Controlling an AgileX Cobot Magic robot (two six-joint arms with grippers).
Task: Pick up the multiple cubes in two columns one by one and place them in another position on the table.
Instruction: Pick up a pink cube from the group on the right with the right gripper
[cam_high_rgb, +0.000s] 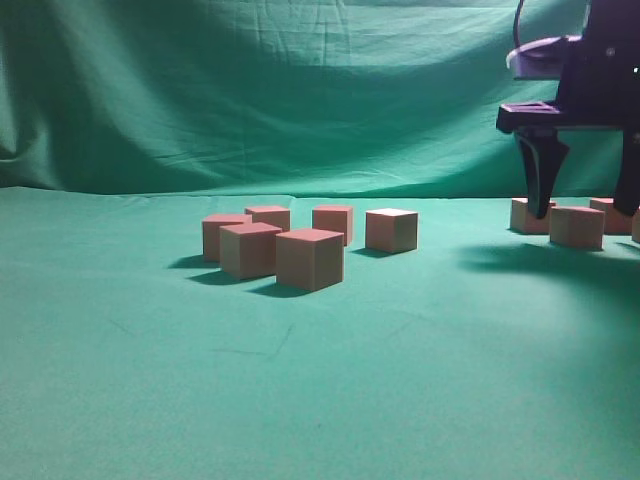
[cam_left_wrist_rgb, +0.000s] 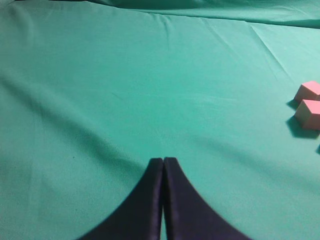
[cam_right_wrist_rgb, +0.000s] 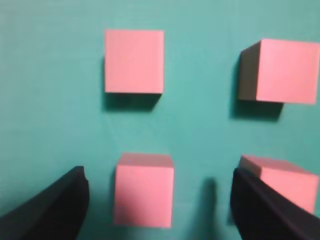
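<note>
On the teal table (cam_high_rgb: 150, 380), several pinkish-red cubes (cam_high_rgb: 310, 258) stand in a loose cluster at the middle. More cubes (cam_high_rgb: 577, 227) sit at the far right, under my right gripper (cam_high_rgb: 585, 195). Seen from the right wrist, that gripper (cam_right_wrist_rgb: 159, 175) is open and hovers over cubes laid out in two columns. One cube (cam_right_wrist_rgb: 144, 190) lies between the jaws, nearer the left finger and untouched. Another cube (cam_right_wrist_rgb: 282, 180) sits partly behind the right finger (cam_right_wrist_rgb: 265, 210). My left gripper (cam_left_wrist_rgb: 163, 161) is shut and empty over bare cloth, with two cubes (cam_left_wrist_rgb: 309, 114) far to its right.
A draped green backdrop (cam_high_rgb: 300, 90) hangs behind the table. Bare cloth stretches across the front and left of the table. Two more cubes (cam_right_wrist_rgb: 134, 61) stand in the farther row of the right wrist view.
</note>
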